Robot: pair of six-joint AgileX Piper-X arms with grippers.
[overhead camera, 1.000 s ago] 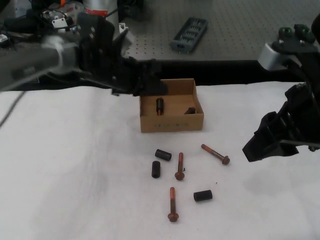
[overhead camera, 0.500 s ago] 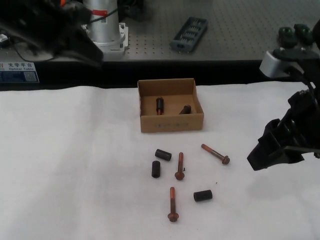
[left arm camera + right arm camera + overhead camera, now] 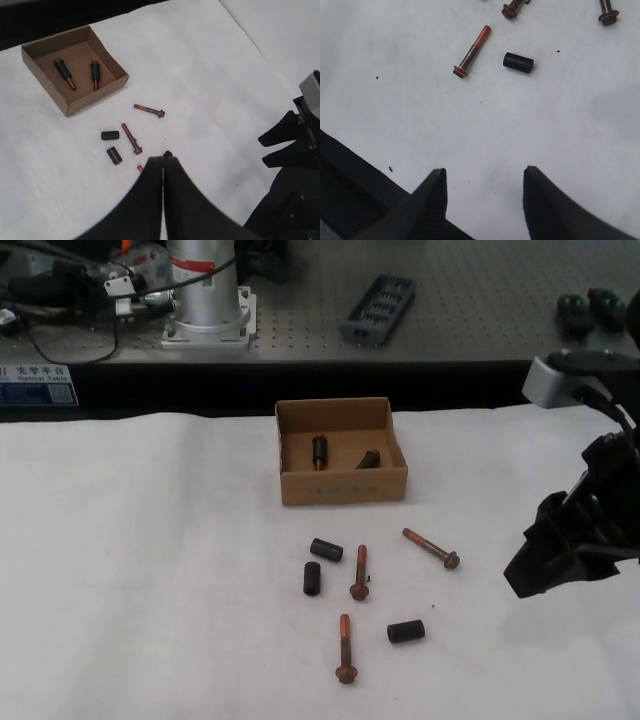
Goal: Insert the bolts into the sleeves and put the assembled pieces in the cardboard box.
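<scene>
My left wrist camera looks straight into the cardboard box (image 3: 95,98), where two assembled pieces (image 3: 65,75) lie side by side, each a coppery bolt in a black sleeve. The high view adds three loose bolts (image 3: 360,572) and three black sleeves (image 3: 326,549) on the white sheet (image 3: 150,590) before the box. My left gripper (image 3: 163,160) is pinched together and empty. My right gripper (image 3: 484,172) is spread wide and empty, hovering high over bare cloth, well to the right of the loose parts.

Loose copper-coloured bolts (image 3: 360,570) and short black sleeves (image 3: 406,631) scatter before the brown cardboard box (image 3: 342,486); bare white cloth (image 3: 140,580) spreads wide to their left
</scene>
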